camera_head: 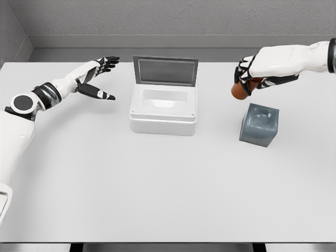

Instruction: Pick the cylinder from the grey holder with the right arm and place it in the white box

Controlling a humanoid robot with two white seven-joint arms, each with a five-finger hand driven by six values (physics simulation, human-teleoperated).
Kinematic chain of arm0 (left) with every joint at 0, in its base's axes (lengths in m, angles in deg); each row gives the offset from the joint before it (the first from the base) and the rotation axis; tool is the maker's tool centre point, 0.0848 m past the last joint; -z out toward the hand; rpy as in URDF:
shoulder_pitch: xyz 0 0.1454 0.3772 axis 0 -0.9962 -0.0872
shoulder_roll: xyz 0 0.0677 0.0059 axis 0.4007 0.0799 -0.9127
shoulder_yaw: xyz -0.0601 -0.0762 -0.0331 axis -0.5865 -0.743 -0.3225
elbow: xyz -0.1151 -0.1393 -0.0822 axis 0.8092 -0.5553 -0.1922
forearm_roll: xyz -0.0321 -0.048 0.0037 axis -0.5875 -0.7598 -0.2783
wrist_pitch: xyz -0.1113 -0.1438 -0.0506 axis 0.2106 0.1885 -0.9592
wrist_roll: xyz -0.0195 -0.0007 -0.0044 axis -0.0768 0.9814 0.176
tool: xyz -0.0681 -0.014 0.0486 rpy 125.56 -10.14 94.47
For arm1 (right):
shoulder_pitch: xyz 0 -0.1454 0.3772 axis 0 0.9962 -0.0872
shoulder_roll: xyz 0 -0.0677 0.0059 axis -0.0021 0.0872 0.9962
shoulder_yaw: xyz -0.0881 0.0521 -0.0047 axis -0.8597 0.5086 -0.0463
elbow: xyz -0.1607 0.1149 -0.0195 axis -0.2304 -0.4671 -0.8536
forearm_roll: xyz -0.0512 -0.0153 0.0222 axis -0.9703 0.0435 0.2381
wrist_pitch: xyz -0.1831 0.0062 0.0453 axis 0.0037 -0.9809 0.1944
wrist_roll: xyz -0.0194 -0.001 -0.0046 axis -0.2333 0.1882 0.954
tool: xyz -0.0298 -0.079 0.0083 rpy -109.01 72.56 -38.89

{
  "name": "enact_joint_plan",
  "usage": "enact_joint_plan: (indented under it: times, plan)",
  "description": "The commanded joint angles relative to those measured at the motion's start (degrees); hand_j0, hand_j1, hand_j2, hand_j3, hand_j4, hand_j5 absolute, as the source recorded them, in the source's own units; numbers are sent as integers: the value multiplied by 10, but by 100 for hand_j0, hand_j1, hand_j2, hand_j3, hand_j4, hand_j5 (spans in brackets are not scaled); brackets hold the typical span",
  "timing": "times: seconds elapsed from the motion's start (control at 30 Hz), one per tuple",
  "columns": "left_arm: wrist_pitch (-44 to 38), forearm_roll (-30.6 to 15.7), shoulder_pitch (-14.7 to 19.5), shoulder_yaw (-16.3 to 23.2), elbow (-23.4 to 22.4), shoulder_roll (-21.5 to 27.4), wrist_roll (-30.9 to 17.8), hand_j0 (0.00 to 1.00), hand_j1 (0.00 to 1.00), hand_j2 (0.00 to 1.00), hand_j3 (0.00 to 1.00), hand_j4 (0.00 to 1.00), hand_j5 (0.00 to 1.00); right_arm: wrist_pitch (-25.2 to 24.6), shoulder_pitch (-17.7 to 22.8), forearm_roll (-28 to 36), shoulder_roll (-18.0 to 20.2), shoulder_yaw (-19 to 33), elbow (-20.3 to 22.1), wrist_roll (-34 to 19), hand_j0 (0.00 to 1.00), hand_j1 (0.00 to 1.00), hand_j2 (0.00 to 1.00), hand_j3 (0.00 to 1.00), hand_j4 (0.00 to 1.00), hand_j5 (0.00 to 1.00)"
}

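Right hand [251,77] has its fingers curled around the brown cylinder [239,90], which sits clear of the grey holder [259,125], up and to the holder's left, lower end poking out below the palm and tilted. Judged step: carry to the white box [164,111].

Left hand [98,79] hangs over the bench [168,189] left of the box, fingers spread, holding nothing.

To do the carry well: keep the grip firm, since the cylinder looks held near its top and could swing. Travel leftward at a height above the box's front rim, then descend straight into the well.

Edges: the box lid [165,71] stands upright at the back, so approach from the front or side, not from behind. The near right rim is the first thing to clear.

Room: bare bench lies between holder and box, nothing in the path. The left arm is well apart on the far side.
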Motion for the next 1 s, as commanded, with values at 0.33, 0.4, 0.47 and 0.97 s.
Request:
enact_joint_plan:
  times: [0.33, 0.4, 0.47, 0.97]
  plan:
    - [-1, -4, 0, 0, -2, 0, 0, 100, 100, 100, 100, 100, 100, -1, -7, 3, -81, 0, 13, 0, 35, 35, 35, 35, 35, 35]
    - [-1, -4, 0, -1, -2, 1, 0, 100, 100, 100, 100, 100, 100, -1, -8, 1, -81, 0, 27, -1, 35, 35, 35, 35, 35, 35]
    - [-1, -4, 0, -1, -2, 1, 0, 100, 100, 100, 100, 100, 100, -1, -8, 1, -81, 0, 31, -1, 35, 35, 35, 35, 35, 35]
    - [-1, -4, 0, 0, -2, 2, 0, 100, 100, 100, 100, 100, 100, -1, -6, -2, -117, -1, 21, -11, 35, 35, 35, 35, 35, 35]
